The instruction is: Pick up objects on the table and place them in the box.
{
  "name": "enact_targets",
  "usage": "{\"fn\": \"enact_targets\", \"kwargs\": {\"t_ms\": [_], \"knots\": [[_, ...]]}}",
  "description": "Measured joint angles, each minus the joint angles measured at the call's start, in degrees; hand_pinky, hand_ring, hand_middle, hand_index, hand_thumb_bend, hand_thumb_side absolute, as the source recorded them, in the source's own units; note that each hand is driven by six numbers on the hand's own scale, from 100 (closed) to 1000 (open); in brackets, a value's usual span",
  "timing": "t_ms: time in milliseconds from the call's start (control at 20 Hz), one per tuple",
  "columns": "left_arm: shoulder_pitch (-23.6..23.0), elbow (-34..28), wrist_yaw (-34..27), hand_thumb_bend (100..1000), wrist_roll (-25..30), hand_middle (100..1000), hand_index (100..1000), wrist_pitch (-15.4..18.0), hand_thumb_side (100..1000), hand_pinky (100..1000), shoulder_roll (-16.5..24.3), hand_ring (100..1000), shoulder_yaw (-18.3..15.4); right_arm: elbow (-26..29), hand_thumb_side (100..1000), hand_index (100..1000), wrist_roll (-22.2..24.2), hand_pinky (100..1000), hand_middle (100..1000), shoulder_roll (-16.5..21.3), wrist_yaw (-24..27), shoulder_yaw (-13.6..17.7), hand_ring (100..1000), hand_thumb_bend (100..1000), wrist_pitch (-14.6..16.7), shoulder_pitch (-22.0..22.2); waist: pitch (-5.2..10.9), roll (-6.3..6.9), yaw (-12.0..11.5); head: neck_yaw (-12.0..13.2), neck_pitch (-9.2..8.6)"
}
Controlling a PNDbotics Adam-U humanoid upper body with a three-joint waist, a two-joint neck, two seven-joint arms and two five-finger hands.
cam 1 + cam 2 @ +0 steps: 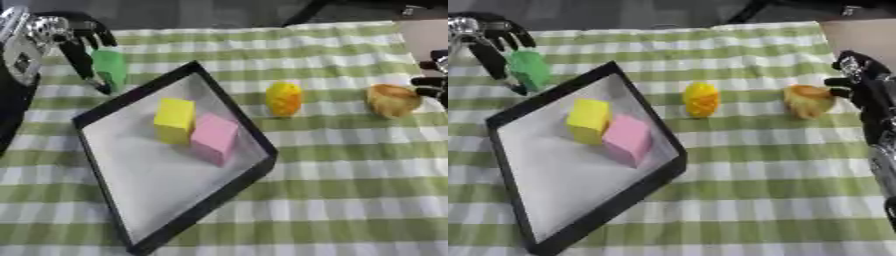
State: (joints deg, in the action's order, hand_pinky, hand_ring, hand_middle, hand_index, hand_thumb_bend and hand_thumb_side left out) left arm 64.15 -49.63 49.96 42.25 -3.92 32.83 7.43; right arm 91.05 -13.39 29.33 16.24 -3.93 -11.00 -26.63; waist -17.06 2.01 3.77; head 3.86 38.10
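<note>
L hand (79,42) open beside green block (110,67) just beyond box (254,135) far-left corner. Yellow (174,120) & pink block (214,138) touching inside. R hand (859,82), fingers mostly extended, beside brownish lump (807,101); yellow-orange fruit (702,99) on cloth (350,190).

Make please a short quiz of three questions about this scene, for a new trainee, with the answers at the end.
1. True or false: the yellow block and the pink block already lie inside the box.
2. Which thing is beside the left hand?
A. the green object
B. the yellow round object
C. the orange-brown object
3. Fill in: the right hand is next to the ______ object, at the right edge of the table.

Key:
1. True.
2. A; its fingers are open beside it, just beyond the box's far left rim.
3. Orange-brown; whether the hand touches it cannot be told.
</note>
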Motion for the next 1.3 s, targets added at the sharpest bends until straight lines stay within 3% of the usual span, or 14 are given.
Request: {"fn": "enact_targets", "kwargs": {"t_ms": [550, 1300], "knots": [[0.46, 0.5, 1.79, 729, -1.76, 839, 849, 0.02, 100, 851, 0.0, 876, -0.56, 0.0, 709, 866, 0.2, 779, 772, 0.04, 0.15, 0.0, 717, 100, 0.03, -0.06, -0.45, 0.0, 0.2, 0.06, -0.39], [2.29, 3.21, 8.43, 735, -6.39, 828, 836, -1.22, 100, 845, 0.55, 869, -3.77, 0.09, 716, 865, 0.61, 779, 772, 0.45, 0.15, 0.0, 718, 100, 0.13, -0.68, -2.82, 0.34, 1.73, 3.22, -1.44]]}}
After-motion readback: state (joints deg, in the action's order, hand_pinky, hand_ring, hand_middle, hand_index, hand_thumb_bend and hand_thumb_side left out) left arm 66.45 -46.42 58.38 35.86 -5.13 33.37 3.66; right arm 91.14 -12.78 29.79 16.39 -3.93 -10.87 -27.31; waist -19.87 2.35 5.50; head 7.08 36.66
